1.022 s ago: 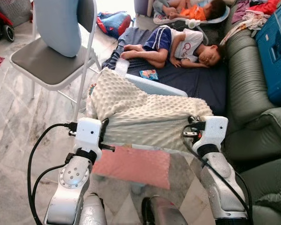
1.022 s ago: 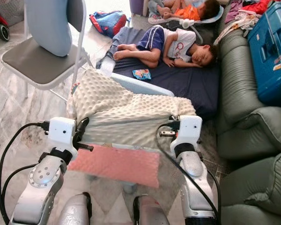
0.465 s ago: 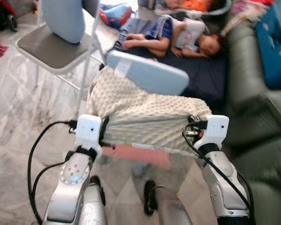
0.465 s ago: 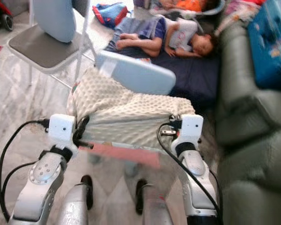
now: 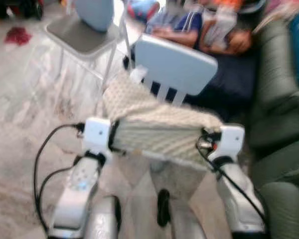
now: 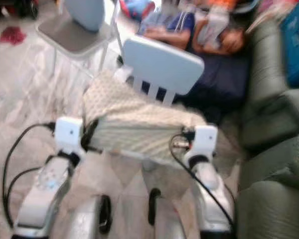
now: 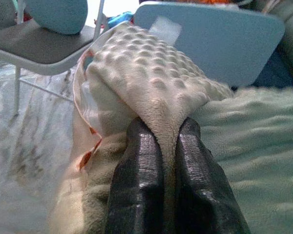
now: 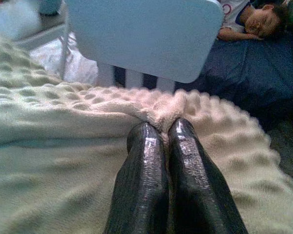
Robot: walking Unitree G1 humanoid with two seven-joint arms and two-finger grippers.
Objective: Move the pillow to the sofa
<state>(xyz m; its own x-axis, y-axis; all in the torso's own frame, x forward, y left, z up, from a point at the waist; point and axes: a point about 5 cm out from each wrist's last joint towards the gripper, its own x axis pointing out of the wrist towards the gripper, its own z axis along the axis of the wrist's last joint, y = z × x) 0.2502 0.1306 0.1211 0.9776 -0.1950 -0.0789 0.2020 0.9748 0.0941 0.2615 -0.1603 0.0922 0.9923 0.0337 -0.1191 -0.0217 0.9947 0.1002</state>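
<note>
The pillow [image 5: 157,130] is cream with a bubbled cover, and I hold it up in front of me between both arms. My left gripper [image 7: 168,161] is shut on a fold at the pillow's left end. My right gripper [image 8: 167,161] is shut on a fold at its right end. In the eye views the wrists sit at the pillow's two ends, left gripper [image 5: 114,137] and right gripper [image 5: 207,142], with the fingers hidden in the fabric. The green sofa [image 5: 284,124] runs along my right side. The eye views are blurred.
A small light-blue chair [image 5: 174,64] stands just behind the pillow. A grey folding chair [image 5: 84,35] is at the far left. People [image 5: 209,30] lie on a dark blue mattress [image 5: 229,79] beyond, beside the sofa. A blue case [image 6: 295,40] rests on the sofa. Marble floor [image 5: 30,109] spreads left.
The pillow has moved back from the small blue chair, whose back and slats now show. The pink thing has gone from sight. The whole view has shifted and blurred.
</note>
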